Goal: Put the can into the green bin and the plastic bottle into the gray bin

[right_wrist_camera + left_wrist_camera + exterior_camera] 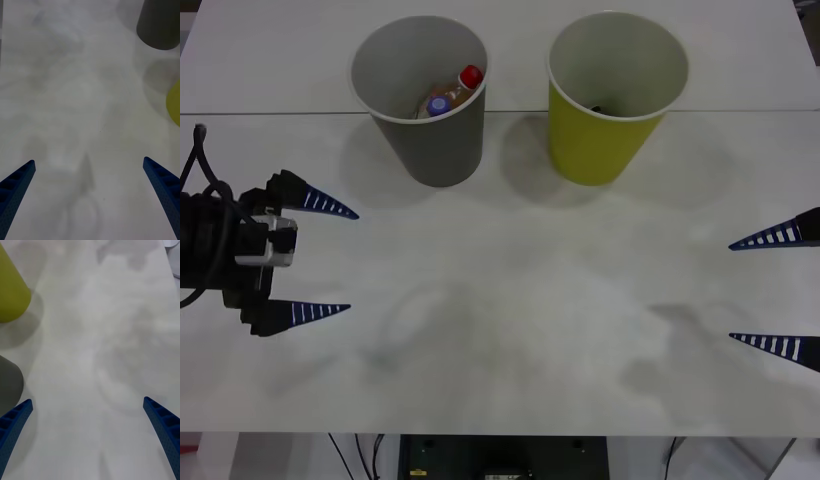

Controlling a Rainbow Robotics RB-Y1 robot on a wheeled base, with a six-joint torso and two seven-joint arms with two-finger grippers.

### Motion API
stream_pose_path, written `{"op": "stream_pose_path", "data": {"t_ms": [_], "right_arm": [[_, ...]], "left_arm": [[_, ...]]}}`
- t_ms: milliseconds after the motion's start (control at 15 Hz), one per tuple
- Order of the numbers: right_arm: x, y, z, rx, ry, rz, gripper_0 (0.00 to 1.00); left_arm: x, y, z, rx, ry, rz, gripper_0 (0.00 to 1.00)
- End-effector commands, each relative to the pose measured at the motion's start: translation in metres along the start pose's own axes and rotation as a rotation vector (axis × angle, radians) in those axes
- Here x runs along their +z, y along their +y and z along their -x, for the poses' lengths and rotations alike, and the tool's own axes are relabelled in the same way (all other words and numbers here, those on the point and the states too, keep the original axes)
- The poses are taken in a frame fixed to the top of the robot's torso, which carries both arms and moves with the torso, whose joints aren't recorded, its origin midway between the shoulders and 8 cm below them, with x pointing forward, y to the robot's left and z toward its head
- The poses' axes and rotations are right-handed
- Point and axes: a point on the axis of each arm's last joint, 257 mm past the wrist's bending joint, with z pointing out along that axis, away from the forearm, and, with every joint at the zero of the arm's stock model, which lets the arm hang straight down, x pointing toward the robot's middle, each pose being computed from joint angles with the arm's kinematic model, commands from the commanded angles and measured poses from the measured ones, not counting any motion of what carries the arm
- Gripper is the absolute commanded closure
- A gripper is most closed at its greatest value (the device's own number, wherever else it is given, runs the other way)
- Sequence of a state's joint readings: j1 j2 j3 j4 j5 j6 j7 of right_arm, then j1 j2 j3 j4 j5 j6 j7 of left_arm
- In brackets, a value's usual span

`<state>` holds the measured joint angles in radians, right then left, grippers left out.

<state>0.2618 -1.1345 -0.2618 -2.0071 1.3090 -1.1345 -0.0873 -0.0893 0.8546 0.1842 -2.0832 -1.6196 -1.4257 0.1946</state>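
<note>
2 bins stand upright at the far side of the table [510,330]: the gray bin [425,120] on the left, the green bin [605,110] on the right, near each other but apart. The gray bin holds a plastic bottle [452,92] with a red cap, lying tilted beside a second blue-capped item. A dark shape shows low inside the green bin; it is probably the can [598,106], but too little shows to confirm.

The left gripper [340,262] sits at the left table edge, fingers spread wide and holding nothing. The right gripper [752,292] sits at the right edge, likewise spread wide and unloaded.

Judgement: both placements appear complete. The step in hand is retreat to park. Keep each arm low and outboard, well apart from the bin walls, since these tall tapered bins would tip if clipped.
</note>
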Motion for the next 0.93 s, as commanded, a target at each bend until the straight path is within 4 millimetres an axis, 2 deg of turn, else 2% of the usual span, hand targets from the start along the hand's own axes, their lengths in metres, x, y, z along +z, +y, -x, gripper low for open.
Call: {"op": "stream_pose_path", "data": {"t_ms": [67, 600, 933], "right_arm": [[0.0, 0.0, 0.0, 0.0, 0.0, 0.0, 0.0], [0.0, 0.0, 0.0, 0.0, 0.0, 0.0, 0.0], [0.0, 0.0, 0.0, 0.0, 0.0, 0.0, 0.0]], "left_arm": [[-0.002, -0.016, -0.003, -0.012, 0.001, -0.012, 0.0], [0.005, -0.054, -0.004, -0.035, -0.021, -0.051, 0.0], [0.006, -0.055, -0.004, -0.032, -0.018, -0.05, 0.0]]}}
